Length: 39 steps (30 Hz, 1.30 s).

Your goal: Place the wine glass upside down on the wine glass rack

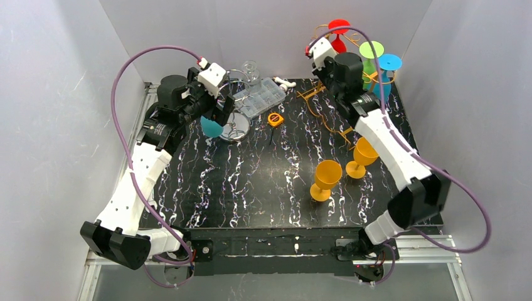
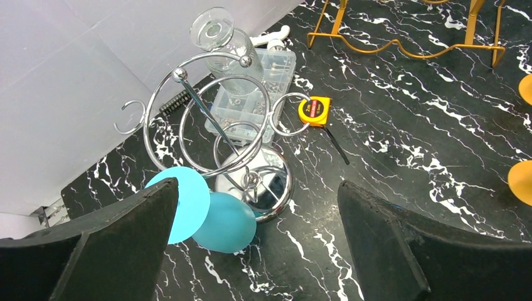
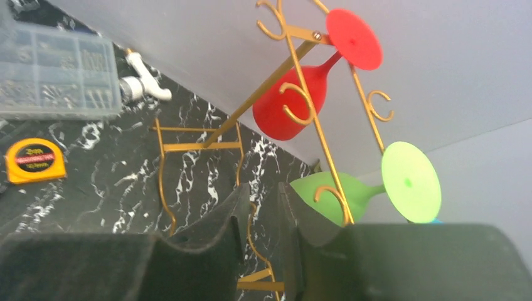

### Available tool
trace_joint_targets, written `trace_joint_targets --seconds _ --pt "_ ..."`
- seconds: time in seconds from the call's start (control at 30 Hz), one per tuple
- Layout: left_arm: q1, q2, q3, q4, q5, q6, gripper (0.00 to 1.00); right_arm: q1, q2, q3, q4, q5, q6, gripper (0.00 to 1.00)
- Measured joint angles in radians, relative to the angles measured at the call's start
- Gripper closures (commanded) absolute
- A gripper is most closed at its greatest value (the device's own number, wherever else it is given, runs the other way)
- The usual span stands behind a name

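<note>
Two sets: my left gripper point(image 2: 257, 188) gapes wide, empty, above chrome rack point(image 2: 216, 130); right gripper point(image 3: 263, 207) a slit apart, empty, close beside gold rack point(image 3: 263, 89) and back wall point(image 3: 439, 75).

The black, white-veined table point(image 1: 251, 188) carries two orange glasses point(image 1: 326, 179), upright and just beside each other, near the right side. A gold rack point(image 1: 312, 94) stands far right, a chrome rack point(image 1: 233, 132) far left on a round base. Between the racks lie a clear parts box point(image 1: 260, 97) and, nearer, a yellow tape measure point(image 1: 275, 119). A white fitting point(image 1: 285, 82) lies at the far edge.
</note>
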Motion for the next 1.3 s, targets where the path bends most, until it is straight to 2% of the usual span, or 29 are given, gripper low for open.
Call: trace_joint_targets --seconds 0.03,0.07,0.23,0.6,1.3 --pt "0.000 0.000 0.002 0.000 0.000 0.000 0.02 0.001 -0.047 -0.040 0.018 -0.026 -0.004 0.41" --pt "0.000 0.000 0.003 -0.001 0.000 0.000 0.02 0.001 -0.084 -0.066 0.034 -0.040 -0.003 0.28" --pt "0.000 -0.001 0.006 0.000 0.000 0.000 0.02 -0.002 -0.113 -0.031 0.070 -0.038 0.006 0.17" --pt "0.000 -0.007 0.005 0.000 -0.001 0.000 0.02 -0.026 0.154 0.249 -0.038 0.047 0.076 0.14" --pt "0.000 -0.040 -0.018 0.004 -0.004 0.003 0.02 -0.053 0.287 0.465 -0.156 0.085 0.119 0.09"
